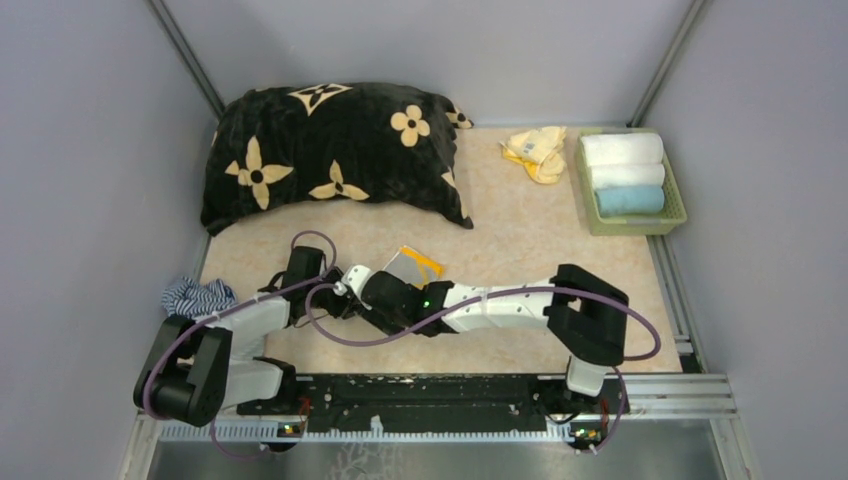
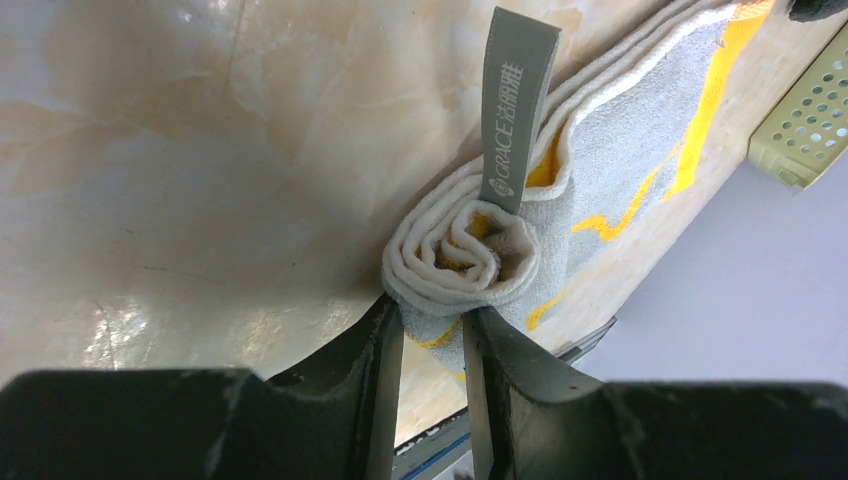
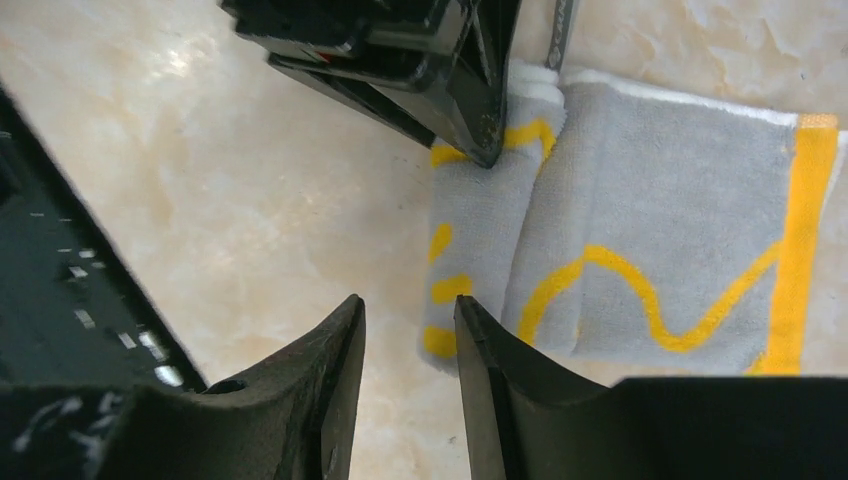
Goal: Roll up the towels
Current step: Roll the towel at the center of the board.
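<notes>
From above, the grey-and-yellow towel (image 1: pixel 418 262) lies on the marbled desk (image 1: pixel 520 230) just in front of the black cushion (image 1: pixel 335 150), largely hidden under both arms. At the left wrist, the jaws of the left gripper (image 2: pixel 432 318) clamp the soft terry spiral; a flat grey loop tag (image 2: pixel 515 100) sticks out of it. At the right wrist, the jaws of the right gripper (image 3: pixel 408 305) stand apart and empty beside the roll's end. Pinched at one end only, the springy coil may slacken or skew.

Left arm (image 1: pixel 262 312), right arm (image 1: pixel 497 306) meet low — left jaws pinched, right jaws parted.
</notes>
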Tool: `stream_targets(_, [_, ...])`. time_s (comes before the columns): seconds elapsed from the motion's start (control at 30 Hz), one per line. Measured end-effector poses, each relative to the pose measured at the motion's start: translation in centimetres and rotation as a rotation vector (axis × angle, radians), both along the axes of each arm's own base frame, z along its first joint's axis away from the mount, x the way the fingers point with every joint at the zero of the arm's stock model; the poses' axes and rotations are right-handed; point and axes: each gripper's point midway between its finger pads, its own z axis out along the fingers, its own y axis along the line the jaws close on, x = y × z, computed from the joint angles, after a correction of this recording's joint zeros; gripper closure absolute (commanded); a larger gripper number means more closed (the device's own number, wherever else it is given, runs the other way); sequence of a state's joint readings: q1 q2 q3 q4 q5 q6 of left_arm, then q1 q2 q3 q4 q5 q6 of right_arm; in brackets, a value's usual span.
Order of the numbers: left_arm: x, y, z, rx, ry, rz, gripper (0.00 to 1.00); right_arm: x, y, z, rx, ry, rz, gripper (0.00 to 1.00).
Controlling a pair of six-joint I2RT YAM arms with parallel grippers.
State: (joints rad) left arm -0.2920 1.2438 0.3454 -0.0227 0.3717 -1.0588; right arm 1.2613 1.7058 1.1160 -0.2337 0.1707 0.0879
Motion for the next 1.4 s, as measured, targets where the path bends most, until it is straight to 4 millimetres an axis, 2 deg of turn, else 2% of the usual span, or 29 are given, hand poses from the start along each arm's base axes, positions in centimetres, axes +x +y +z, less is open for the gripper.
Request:
stream_targets(0.27, [0.0,0.0,0.0,-0.002,0.001,0.001,0.62,1.6,-1.5,-4.4,-0.173,-0.088,-0.024,0.6])
stream_targets(0.57, [0.3,-0.2,0.3,-0.008,0.002,-0.002,0.54,2.7,-1.8,-5.5,-0.215,-0.146,-0.042,0.6])
stream_targets(0.87, [0.8,-0.1,0.8,0.004,-0.012,-0.002,0.41,3.8,-1.4,-5.6,-0.222,-0.173,-0.063,0.86])
stream_targets(1.0, [0.7,0.7,1.3,0.051,-0.034,0.009,0.35,4.0,-1.3,-5.4,-0.161,-0.049,-0.031,0.95])
stream_targets(1.17, [0.7,1.9,2.9,0.096,-0.101,0.043,0.32,3.9,-1.1,-5.1,-0.016,0.228,0.014,0.96])
stream_targets(1.4, [0.3,2.1,3.7,0.092,-0.121,0.047,0.32,1.3,-0.8,-4.9,0.15,0.647,0.075,0.97])
